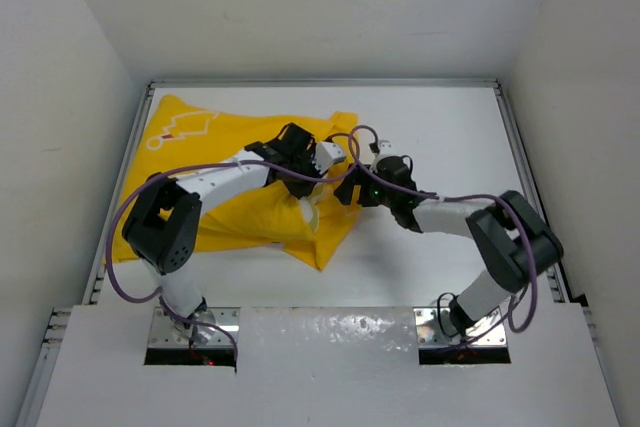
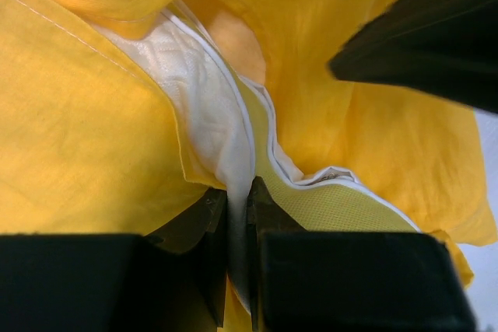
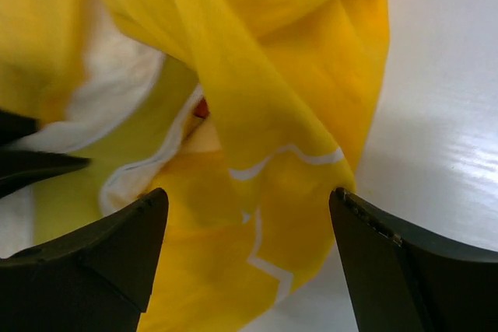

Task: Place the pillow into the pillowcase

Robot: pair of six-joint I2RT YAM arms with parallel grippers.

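— Yellow cloth is spread over the left half of the table (image 1: 450,127). Is it the pillowcase (image 1: 175,132)?
— It is. It lies crumpled, and the pillow (image 2: 198,83) is mostly covered by it, with white padding shown only at the opening on the right.
— How is the left arm (image 1: 230,179) posed?
— Its elbow is folded at the far left, and the forearm is stretched rightward over the cloth. The left gripper (image 2: 237,192) is clamped on the pillow's white edge at the opening.
— And further right?
— The right gripper (image 3: 247,196) is held with its jaws spread wide; a yellow fold is seen between them, ungripped. The right arm (image 1: 460,215) is bent at the table's right edge, and its forearm is reached leftward.
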